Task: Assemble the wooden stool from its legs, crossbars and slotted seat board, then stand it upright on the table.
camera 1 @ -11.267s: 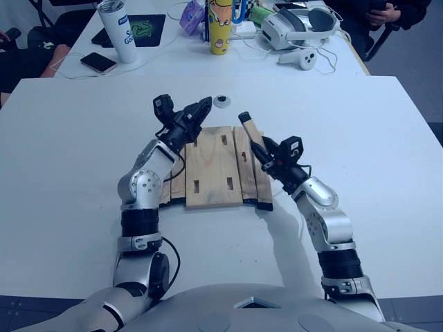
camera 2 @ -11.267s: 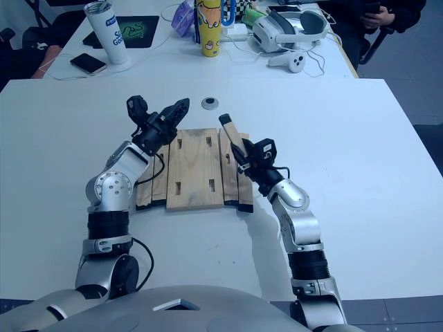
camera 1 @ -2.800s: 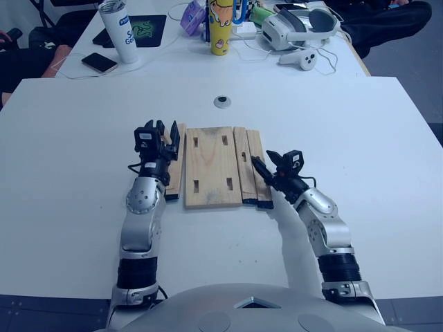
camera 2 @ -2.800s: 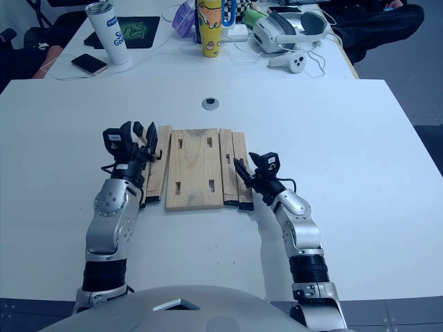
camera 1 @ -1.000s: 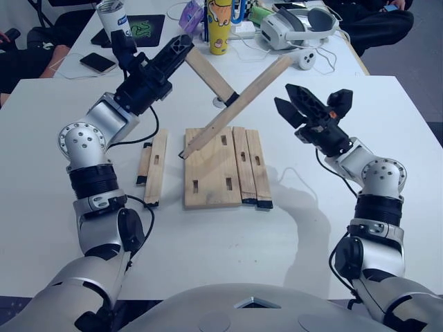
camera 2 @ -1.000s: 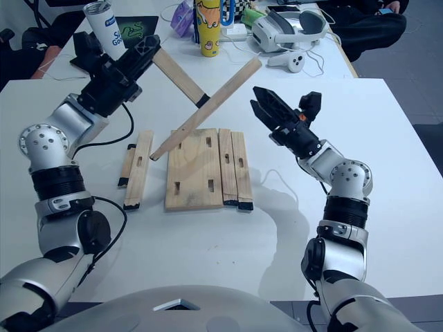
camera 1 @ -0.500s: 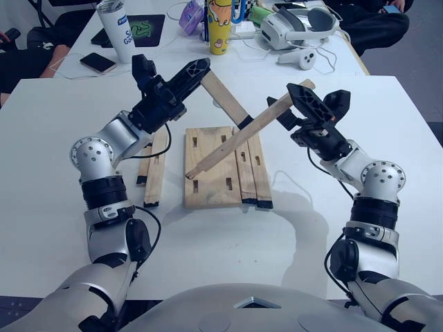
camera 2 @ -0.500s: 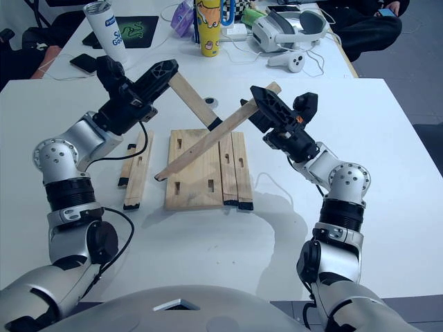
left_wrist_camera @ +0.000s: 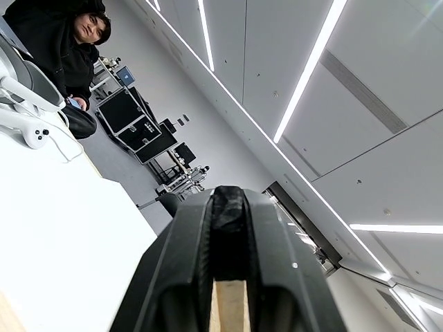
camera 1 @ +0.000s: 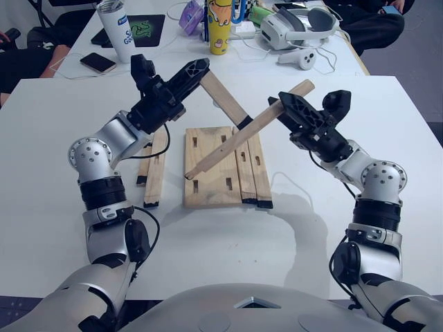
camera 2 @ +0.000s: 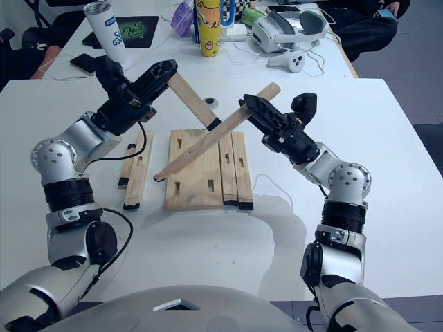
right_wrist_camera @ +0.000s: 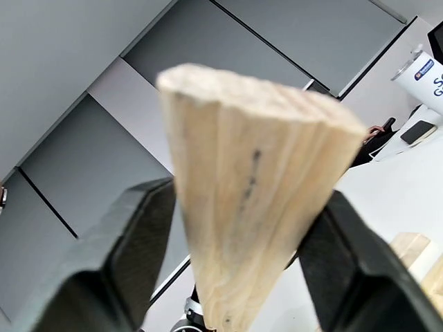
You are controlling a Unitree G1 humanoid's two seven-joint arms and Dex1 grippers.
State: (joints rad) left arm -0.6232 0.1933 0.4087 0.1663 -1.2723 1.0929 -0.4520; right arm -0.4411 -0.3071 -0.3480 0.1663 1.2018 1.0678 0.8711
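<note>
Evidently the step in hand is joining two wooden pieces in the air. The left fingers [camera 1: 197, 68] are pinching the upper end of a short stick [camera 1: 223, 97], and the right fingers [camera 1: 296, 114] are clamping a long stick [camera 1: 228, 144] near its top. The two sticks are crossing above the far edge of the seat board [camera 1: 208, 181], which is lying flat on the surface [camera 1: 62, 111].

To do this well, both grips are probably needing to stay firm while one stick is being held steady as the anchor. The other is best eased in slowly, square to it, so that nothing is twisting or levering out of the fingers. The long stick's low end is looking like a risk: it could be dragging on the board.

Loose pieces are lying on the surface just left [camera 1: 156, 166] and right [camera 1: 257, 173] of the board.

Whether the sticks are touching at the crossing is hard to make out. Any notch there is hidden, and I cannot tell whether the long stick's low end is resting on the board or hovering.
</note>
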